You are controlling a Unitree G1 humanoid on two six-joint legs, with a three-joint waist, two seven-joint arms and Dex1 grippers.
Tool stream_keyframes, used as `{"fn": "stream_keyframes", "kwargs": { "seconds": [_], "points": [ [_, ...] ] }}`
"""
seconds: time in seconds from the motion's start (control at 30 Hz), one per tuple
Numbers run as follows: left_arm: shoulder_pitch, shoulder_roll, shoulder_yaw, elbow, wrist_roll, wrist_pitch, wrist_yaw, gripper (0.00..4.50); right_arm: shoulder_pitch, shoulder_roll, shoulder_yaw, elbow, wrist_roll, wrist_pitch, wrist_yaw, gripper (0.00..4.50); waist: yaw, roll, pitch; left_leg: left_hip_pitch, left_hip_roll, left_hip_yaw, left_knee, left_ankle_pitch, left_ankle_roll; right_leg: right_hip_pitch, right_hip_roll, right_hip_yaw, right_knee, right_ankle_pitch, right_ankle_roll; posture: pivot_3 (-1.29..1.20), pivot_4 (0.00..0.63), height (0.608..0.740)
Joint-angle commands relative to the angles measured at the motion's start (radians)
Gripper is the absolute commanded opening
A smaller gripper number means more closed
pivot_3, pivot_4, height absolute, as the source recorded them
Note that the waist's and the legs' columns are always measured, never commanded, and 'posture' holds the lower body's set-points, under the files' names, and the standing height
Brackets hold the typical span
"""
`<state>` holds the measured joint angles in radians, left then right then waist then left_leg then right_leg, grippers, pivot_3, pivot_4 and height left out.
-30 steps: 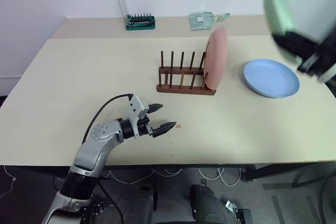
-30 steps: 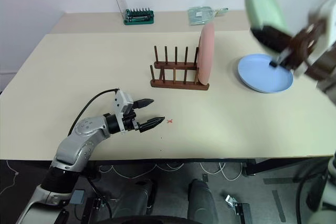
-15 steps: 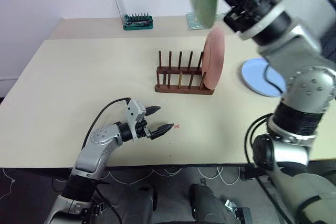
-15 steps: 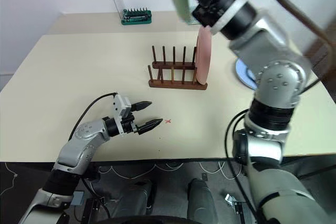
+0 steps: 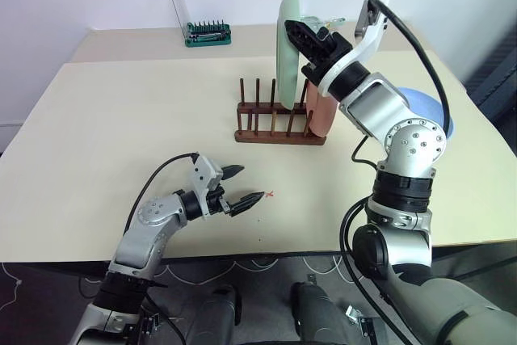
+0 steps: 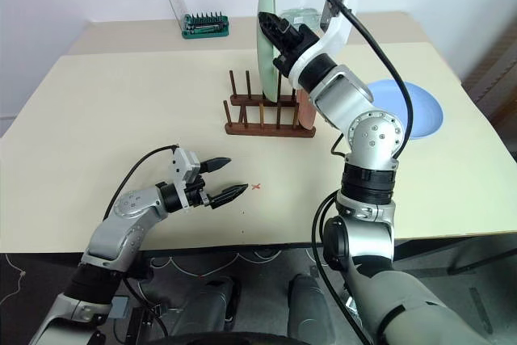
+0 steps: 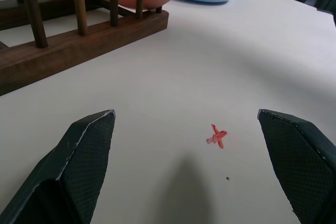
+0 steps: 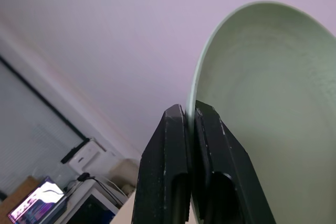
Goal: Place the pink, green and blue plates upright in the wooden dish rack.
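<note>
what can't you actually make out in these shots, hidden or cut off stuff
- Pink plate: in the eye views mostly behind the right arm and the green plate.
- Blue plate: its near-left part is covered by the right arm.
- Whether the green plate's lower edge has entered the wooden dish rack: cannot tell.
- Green plate in the right wrist view: cut off by the frame edge, the right gripper covers its rim.

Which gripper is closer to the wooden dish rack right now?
Right. The right gripper, shut on the green plate, holds it upright just above the wooden dish rack. The left gripper hovers open, low over the table, well in front of the rack.
</note>
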<state>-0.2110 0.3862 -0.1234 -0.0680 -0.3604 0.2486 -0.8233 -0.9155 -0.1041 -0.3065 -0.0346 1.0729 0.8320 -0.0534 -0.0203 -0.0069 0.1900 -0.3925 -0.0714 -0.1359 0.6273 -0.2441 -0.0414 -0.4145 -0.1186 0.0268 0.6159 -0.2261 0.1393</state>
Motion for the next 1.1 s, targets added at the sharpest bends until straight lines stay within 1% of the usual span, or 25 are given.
{"fn": "stream_keyframes", "kwargs": {
  "seconds": [0.03, 0.3, 0.4, 0.43, 0.5, 0.57, 0.6, 0.67, 0.7, 0.73, 0.9, 1.1],
  "points": [
    [0.004, 0.011, 0.026, -0.070, -0.020, 0.018, 0.006, 4.50, -0.008, 0.017, -0.017, -0.004, 0.024, -0.002, -0.036, 0.07, 0.000, 0.000, 0.000, 0.000, 0.000, 0.000, 0.000, 0.000, 0.000, 0.000, 0.000, 0.000, 0.000, 0.000, 0.000, 0.00, 0.150, 0.740],
    [-0.008, 0.023, 0.031, -0.144, -0.041, 0.094, 0.035, 4.50, -0.020, 0.033, -0.043, 0.083, 0.040, 0.023, -0.106, 0.07, -0.001, 0.000, 0.000, 0.000, 0.000, 0.000, 0.000, 0.000, 0.000, 0.000, 0.000, 0.000, 0.000, 0.000, 0.000, 0.00, 0.150, 0.740],
    [-0.012, 0.022, 0.035, -0.157, -0.041, 0.111, 0.041, 4.50, -0.025, 0.034, -0.045, 0.107, 0.040, 0.030, -0.112, 0.07, -0.001, 0.000, 0.000, 0.000, 0.000, 0.000, 0.000, 0.000, 0.000, 0.000, 0.000, 0.000, 0.000, 0.000, 0.000, 0.00, 0.150, 0.740],
    [-0.015, 0.022, 0.036, -0.161, -0.041, 0.116, 0.044, 4.50, -0.026, 0.033, -0.045, 0.114, 0.039, 0.031, -0.111, 0.34, -0.001, 0.000, 0.000, 0.000, 0.000, 0.000, 0.000, 0.000, 0.000, 0.000, 0.000, 0.000, 0.000, 0.000, 0.000, 0.00, 0.150, 0.740],
    [-0.019, 0.021, 0.037, -0.164, -0.040, 0.123, 0.048, 4.50, -0.029, 0.033, -0.045, 0.122, 0.036, 0.033, -0.110, 1.03, -0.002, 0.000, 0.000, 0.000, 0.000, 0.000, 0.000, 0.000, 0.000, 0.000, 0.000, 0.000, 0.000, 0.000, 0.000, 0.00, 0.150, 0.740],
    [-0.021, 0.019, 0.036, -0.164, -0.038, 0.126, 0.050, 4.50, -0.030, 0.032, -0.043, 0.122, 0.033, 0.036, -0.110, 1.91, -0.001, 0.000, 0.000, 0.000, 0.000, 0.000, 0.000, 0.000, 0.000, 0.000, 0.000, 0.000, 0.000, 0.000, 0.000, 0.00, 0.150, 0.740],
    [-0.021, 0.018, 0.034, -0.163, -0.036, 0.126, 0.051, 4.50, -0.030, 0.030, -0.038, 0.117, 0.029, 0.036, -0.108, 2.51, -0.001, 0.000, 0.000, 0.000, 0.000, 0.000, 0.000, 0.000, 0.000, 0.000, 0.000, 0.000, 0.000, 0.000, 0.000, 0.00, 0.150, 0.740],
    [-0.021, 0.017, 0.032, -0.163, -0.034, 0.126, 0.051, 4.50, -0.032, 0.024, -0.028, 0.106, 0.019, 0.035, -0.103, 3.45, -0.002, 0.000, 0.000, 0.000, 0.000, 0.000, 0.000, 0.000, 0.000, 0.000, 0.000, 0.000, 0.000, 0.000, 0.000, 0.00, 0.150, 0.740],
    [-0.021, 0.017, 0.032, -0.164, -0.035, 0.128, 0.051, 4.50, -0.033, 0.019, -0.021, 0.101, 0.012, 0.035, -0.099, 4.03, -0.001, 0.000, 0.000, 0.000, 0.000, 0.000, 0.000, 0.000, 0.000, 0.000, 0.001, 0.000, 0.000, 0.000, 0.000, 0.00, 0.150, 0.740],
    [-0.022, 0.016, 0.031, -0.164, -0.034, 0.129, 0.052, 4.50, -0.034, 0.014, -0.017, 0.099, 0.007, 0.035, -0.094, 4.45, -0.001, 0.000, 0.000, 0.000, 0.000, 0.000, 0.000, 0.000, 0.000, 0.000, 0.001, 0.000, 0.000, 0.000, 0.000, 0.00, 0.150, 0.740],
    [-0.026, 0.018, 0.029, -0.179, -0.038, 0.143, 0.056, 4.50, -0.065, -0.067, 0.059, 0.027, -0.051, 0.064, -0.019, 4.45, -0.001, 0.001, 0.000, 0.000, 0.000, 0.000, 0.000, 0.000, 0.000, 0.000, 0.001, 0.000, 0.000, 0.000, 0.000, 0.00, 0.150, 0.740],
    [-0.029, 0.018, 0.029, -0.195, -0.043, 0.163, 0.060, 4.50, -0.098, -0.139, 0.077, -0.072, -0.024, 0.134, 0.030, 4.45, -0.001, 0.000, 0.000, 0.000, 0.000, 0.000, 0.000, 0.000, 0.000, 0.000, 0.001, 0.000, -0.001, 0.000, 0.000, 0.00, 0.150, 0.740]
  ]
}}
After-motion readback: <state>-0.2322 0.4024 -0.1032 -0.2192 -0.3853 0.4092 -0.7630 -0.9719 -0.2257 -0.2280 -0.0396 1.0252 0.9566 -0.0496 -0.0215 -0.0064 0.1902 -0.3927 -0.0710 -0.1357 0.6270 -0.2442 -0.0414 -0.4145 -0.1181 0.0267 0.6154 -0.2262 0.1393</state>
